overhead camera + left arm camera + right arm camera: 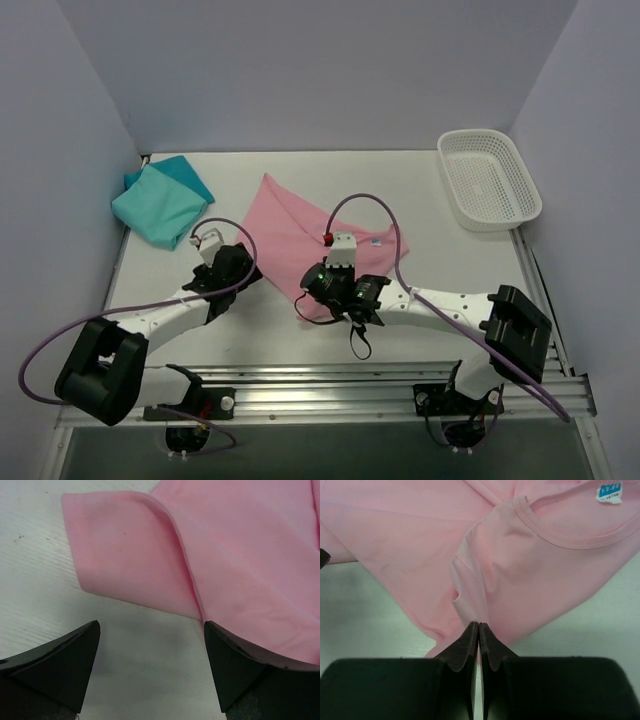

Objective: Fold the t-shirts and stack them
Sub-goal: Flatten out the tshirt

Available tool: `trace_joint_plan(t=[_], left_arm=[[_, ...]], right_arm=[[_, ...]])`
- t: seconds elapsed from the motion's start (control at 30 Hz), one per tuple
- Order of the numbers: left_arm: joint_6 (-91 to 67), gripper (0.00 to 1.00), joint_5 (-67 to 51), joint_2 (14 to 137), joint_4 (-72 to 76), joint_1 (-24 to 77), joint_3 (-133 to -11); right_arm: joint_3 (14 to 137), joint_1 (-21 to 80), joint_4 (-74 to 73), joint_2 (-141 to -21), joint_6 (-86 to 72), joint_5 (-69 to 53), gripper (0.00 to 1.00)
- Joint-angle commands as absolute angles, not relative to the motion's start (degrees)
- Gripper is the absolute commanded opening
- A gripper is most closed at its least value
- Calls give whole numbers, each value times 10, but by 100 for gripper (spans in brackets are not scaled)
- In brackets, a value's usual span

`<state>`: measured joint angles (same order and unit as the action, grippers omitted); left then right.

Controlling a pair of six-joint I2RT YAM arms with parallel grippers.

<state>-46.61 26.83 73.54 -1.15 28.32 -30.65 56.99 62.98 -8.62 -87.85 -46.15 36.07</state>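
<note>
The light pink t-shirt lies crumpled and partly folded in the middle of the table. My right gripper sits at its near edge. In the right wrist view that gripper is shut on a raised fold of the pink t-shirt, below the collar and its blue label. My left gripper hovers at the shirt's left side. It is open over bare table, with a folded sleeve of the pink t-shirt just ahead. The teal t-shirt lies folded at the far left.
A white mesh basket stands at the far right corner of the table. Purple cables loop over both arms. Grey walls close in the left, back and right sides, and a metal rail runs along the near edge.
</note>
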Motion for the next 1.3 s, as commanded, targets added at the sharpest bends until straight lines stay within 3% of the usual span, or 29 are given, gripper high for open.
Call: trace_joint_plan(t=[0.0, 0.33, 0.6, 0.77, 1.1, 1.27], left_arm=[[-490, 94, 243, 745, 33, 214, -330], [-516, 94, 165, 821, 47, 100, -407], [-610, 95, 157, 914, 72, 90, -423], [-640, 96, 214, 854, 55, 91, -375], [-575, 99, 310, 617, -37, 115, -335], [-581, 98, 289, 636, -43, 111, -326]], right_arm=[[555, 616, -99, -825, -453, 393, 0], [519, 584, -108, -749, -442, 393, 0], [505, 573, -108, -716, -429, 387, 0], [490, 568, -116, -685, -426, 387, 0], [467, 556, -93, -675, -416, 366, 0], [468, 550, -91, -670, -409, 363, 0]])
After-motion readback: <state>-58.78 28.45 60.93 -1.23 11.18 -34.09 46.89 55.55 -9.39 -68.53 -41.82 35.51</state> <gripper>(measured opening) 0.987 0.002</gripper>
